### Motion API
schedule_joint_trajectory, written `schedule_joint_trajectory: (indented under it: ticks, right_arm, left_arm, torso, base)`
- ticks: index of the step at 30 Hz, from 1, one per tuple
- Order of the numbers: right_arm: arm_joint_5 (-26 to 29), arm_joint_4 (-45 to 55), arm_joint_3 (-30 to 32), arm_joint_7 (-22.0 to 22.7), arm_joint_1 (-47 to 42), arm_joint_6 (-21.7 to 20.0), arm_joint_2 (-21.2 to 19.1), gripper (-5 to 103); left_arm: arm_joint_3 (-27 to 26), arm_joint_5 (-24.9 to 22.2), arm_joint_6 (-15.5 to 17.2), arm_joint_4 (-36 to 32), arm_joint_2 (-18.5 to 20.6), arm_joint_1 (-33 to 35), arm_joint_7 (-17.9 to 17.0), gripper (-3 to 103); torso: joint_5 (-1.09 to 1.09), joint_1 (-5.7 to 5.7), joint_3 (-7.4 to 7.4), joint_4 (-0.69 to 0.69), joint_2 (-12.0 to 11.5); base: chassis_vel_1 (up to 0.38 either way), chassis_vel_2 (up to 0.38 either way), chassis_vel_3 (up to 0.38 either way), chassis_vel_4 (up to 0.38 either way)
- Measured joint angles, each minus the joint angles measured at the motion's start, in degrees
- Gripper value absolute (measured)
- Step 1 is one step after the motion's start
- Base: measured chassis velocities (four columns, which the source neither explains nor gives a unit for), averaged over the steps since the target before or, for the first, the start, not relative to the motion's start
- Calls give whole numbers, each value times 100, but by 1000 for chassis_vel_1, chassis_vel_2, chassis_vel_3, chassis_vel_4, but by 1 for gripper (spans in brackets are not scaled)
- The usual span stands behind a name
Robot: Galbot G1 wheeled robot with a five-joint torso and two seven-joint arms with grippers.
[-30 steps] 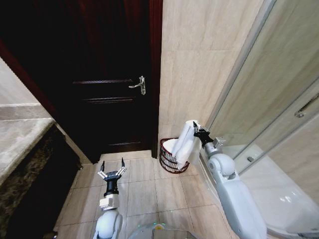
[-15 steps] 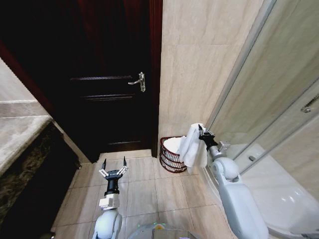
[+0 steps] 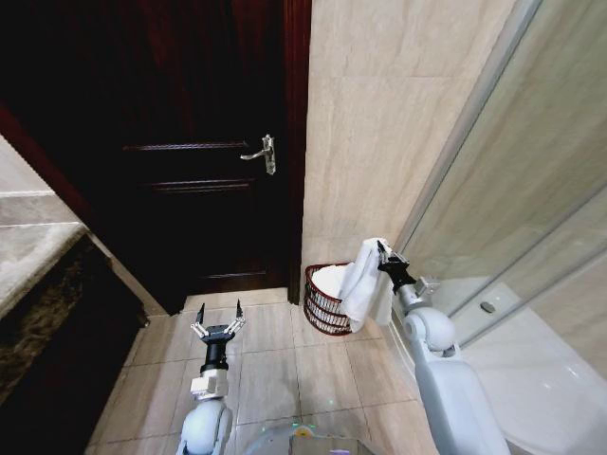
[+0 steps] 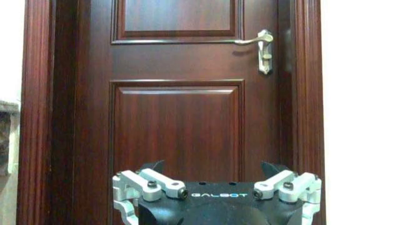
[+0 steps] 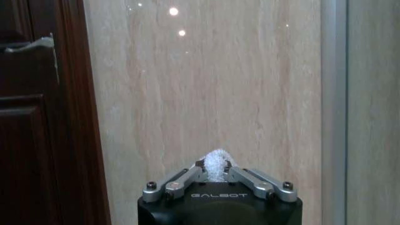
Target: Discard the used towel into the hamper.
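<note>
Since a second ago, the towel [image 3: 365, 281] has swung from slanting to hanging straight down, long axis vertical, over the hamper's [image 3: 322, 305] right rim, hiding that side. The right gripper [image 3: 387, 259] pinches its top corner tight. Nearer, the left gripper [image 3: 216, 325] hovers spread wide, holding nothing, facing the dark door [image 4: 178, 112].

The towel [image 3: 362, 282] is soft white terry cloth. The hamper [image 3: 321, 303] is reddish-brown open weave. The door [image 4: 181, 108] is glossy dark wood with a metal handle [image 4: 262, 44]; the wall tiles [image 5: 212, 84] shine.
</note>
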Motion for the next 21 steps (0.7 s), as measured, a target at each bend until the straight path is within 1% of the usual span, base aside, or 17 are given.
schedule_joint_trajectory:
  ticks: [8, 14, 17, 18, 20, 21]
  right_arm:
    - [-12, -73, 64, -15, -73, 86, 42, 6]
    - [-12, -57, 83, -13, -97, 101, 41, 6]
    - [-12, -15, 83, 0, -105, 101, 42, 6]
    - [-12, -15, 83, 0, -105, 101, 42, 6]
    - [-12, 4, 84, 6, -120, 101, 40, 6]
    - [-12, 6, 86, 6, -123, 100, 39, 6]
  left_arm:
    - [18, 4, -1, 27, -24, -13, 30, 100]
    - [13, 2, 0, 26, -17, 4, 63, 100]
    - [4, -15, 38, -1, -14, 29, 115, 100]
    - [4, -15, 38, -1, -14, 29, 115, 100]
    - [-7, -37, 189, -88, 16, 79, 192, 100]
    - [-17, -64, 338, -140, 45, 112, 236, 100]
  torso:
    - [-1, -86, -108, 0, -199]
    - [1, -149, -200, 1, -359]
    - [-2, -185, -261, 0, -455]
    - [-2, -185, -261, 0, -455]
    - [0, -212, -300, 0, -520]
    - [1, -225, -318, 0, -549]
  base:
    - [-29, 23, 19, -22]
    - [-111, 118, 129, -120]
    - [-140, 124, 127, -127]
    - [-124, 119, 126, -123]
    - [-116, 104, 103, -100]
    - [-108, 84, 102, -85]
